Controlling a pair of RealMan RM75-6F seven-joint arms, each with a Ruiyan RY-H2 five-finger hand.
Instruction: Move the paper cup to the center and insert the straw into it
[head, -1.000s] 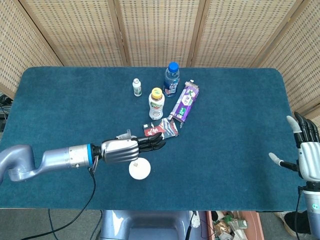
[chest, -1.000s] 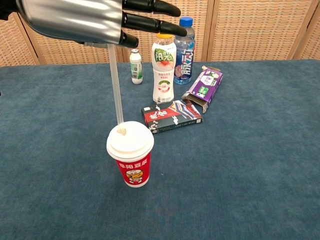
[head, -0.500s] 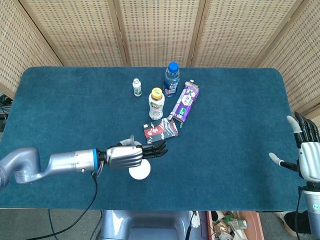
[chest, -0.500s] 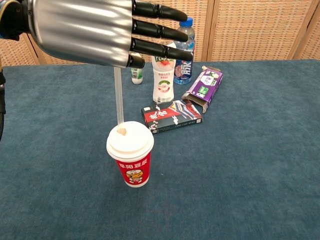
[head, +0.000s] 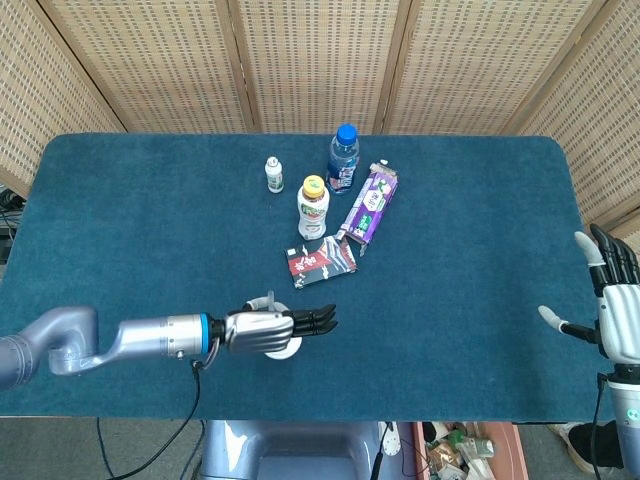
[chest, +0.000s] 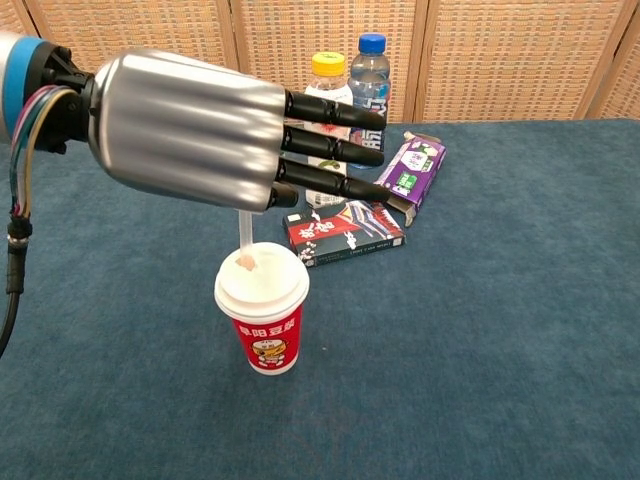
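We hold straw (chest: 245, 236) in left robot hand (chest: 195, 130), tip through lid hole, inside paper cup (chest: 262, 312) directly below. Insertion step; next we push straight down. Right robot hand (head: 610, 300) idle, spread wide.

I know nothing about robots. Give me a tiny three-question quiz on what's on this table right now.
1. True or false: the straw hangs from the left hand down into the paper cup.
2. Which cap is blue: A, the water bottle, or B, the tall drink bottle?
3. What does the right hand hold?

Key
1. True.
2. A.
3. Nothing; it is open at the table's edge.
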